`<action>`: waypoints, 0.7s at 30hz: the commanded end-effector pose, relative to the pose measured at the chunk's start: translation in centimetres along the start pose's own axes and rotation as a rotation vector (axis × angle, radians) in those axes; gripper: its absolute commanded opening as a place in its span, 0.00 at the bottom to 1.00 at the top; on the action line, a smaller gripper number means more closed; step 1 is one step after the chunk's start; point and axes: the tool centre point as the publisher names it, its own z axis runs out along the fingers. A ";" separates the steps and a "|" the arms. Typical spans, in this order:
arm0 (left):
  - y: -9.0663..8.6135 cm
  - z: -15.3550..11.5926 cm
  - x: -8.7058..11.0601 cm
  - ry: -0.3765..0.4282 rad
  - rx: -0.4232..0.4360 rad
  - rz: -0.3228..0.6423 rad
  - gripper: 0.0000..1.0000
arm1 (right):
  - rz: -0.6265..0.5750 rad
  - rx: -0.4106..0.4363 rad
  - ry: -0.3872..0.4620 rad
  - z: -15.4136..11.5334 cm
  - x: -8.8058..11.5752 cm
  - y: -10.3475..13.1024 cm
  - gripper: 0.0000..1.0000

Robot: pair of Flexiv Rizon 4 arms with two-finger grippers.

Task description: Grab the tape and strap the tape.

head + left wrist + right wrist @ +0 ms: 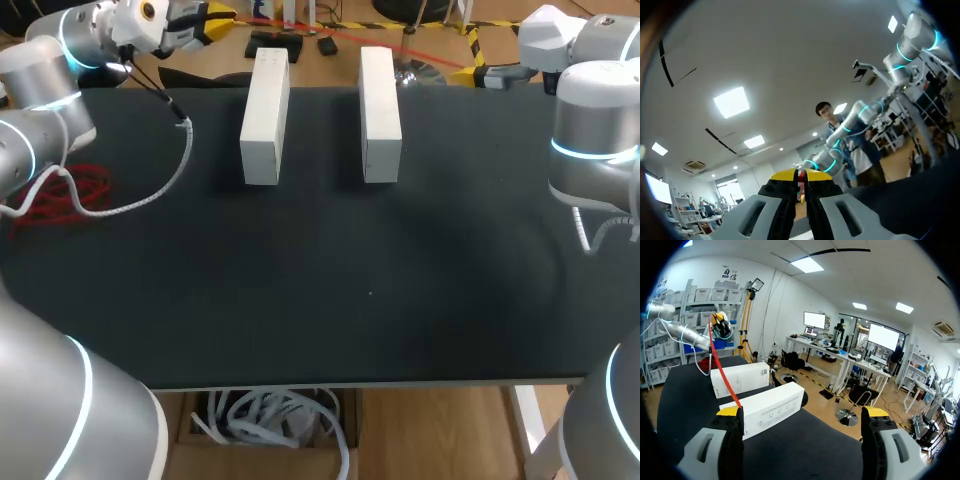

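Over the far edge of the black table point(350, 290), in the head view, a thin red tape point(435, 57) runs as a taut line behind the 2 white blocks point(265, 115), its long axis lying crosswise from the left gripper point(220, 15) at the far left toward the right gripper point(482, 70) at the far right. The wrist views show how each pair of fingers stands. In the left wrist view, the left gripper point(801, 175) is clenched, its yellow tips pressed together on a sliver of red, the tape point(801, 183), so this arm has the strap in hand. In the right wrist view, the right gripper point(802, 412) stands released, fingers wide apart with nothing between them. The tape point(722, 367) comes down as a narrow, flat red ribbon from the left gripper point(720, 322) across the 2 blocks point(767, 410) to end at the outer side of 1 finger. Whether it touches that finger I cannot tell. I judge that the right arm must shift sideways toward the tape to bring it between its jaws before it can pull the tape tight.
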 end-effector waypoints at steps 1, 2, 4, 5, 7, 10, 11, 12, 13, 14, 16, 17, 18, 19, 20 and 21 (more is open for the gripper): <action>-0.3 0.6 0.7 -0.076 -0.010 0.030 0.00 | 0.000 0.002 0.001 0.0 0.0 0.0 1.00; -0.3 0.6 0.7 -0.076 -0.010 0.030 0.00 | 0.000 0.002 0.001 0.0 0.0 0.0 1.00; -0.3 0.6 0.7 -0.076 -0.010 0.030 0.00 | 0.000 0.002 0.001 0.0 0.0 0.0 1.00; -0.3 0.6 0.7 -0.076 -0.010 0.030 0.00 | 0.000 0.002 0.001 0.0 0.0 0.0 1.00; -0.3 0.6 0.7 -0.076 -0.010 0.030 0.00 | 0.000 0.002 0.001 0.0 0.0 0.0 1.00; -0.3 0.6 0.7 -0.076 -0.010 0.030 0.00 | 0.000 0.002 0.001 0.0 0.0 0.0 1.00; -0.3 0.6 0.7 -0.076 -0.010 0.030 0.00 | 0.000 0.002 0.001 0.0 0.0 0.0 1.00; -0.3 0.6 0.7 -0.076 -0.010 0.030 0.00 | 0.000 0.002 0.001 0.0 0.0 0.0 1.00; -0.3 0.6 0.7 -0.076 -0.010 0.030 0.00 | 0.000 0.002 0.001 0.0 0.0 0.0 1.00; -0.3 0.6 0.7 -0.076 -0.010 0.030 0.00 | 0.000 0.002 0.001 0.0 0.0 0.0 1.00; -0.3 0.6 0.7 -0.076 -0.010 0.030 0.00 | 0.000 0.002 0.001 0.0 0.0 0.0 1.00; -0.3 0.6 0.7 -0.076 -0.010 0.030 0.00 | 0.000 0.002 0.001 0.0 0.0 0.0 1.00; -0.3 0.6 0.7 -0.076 -0.010 0.030 0.00 | 0.000 0.002 0.001 0.0 0.0 0.0 1.00; -0.3 0.6 0.7 -0.076 -0.010 0.030 0.00 | 0.000 0.002 0.001 0.0 0.0 0.0 1.00; -0.3 0.6 0.7 -0.076 -0.010 0.030 0.00 | 0.000 0.002 0.001 0.0 0.0 0.0 1.00; -0.3 0.6 0.6 -0.071 -0.015 0.027 0.00 | 0.000 0.002 0.001 0.0 0.0 0.0 1.00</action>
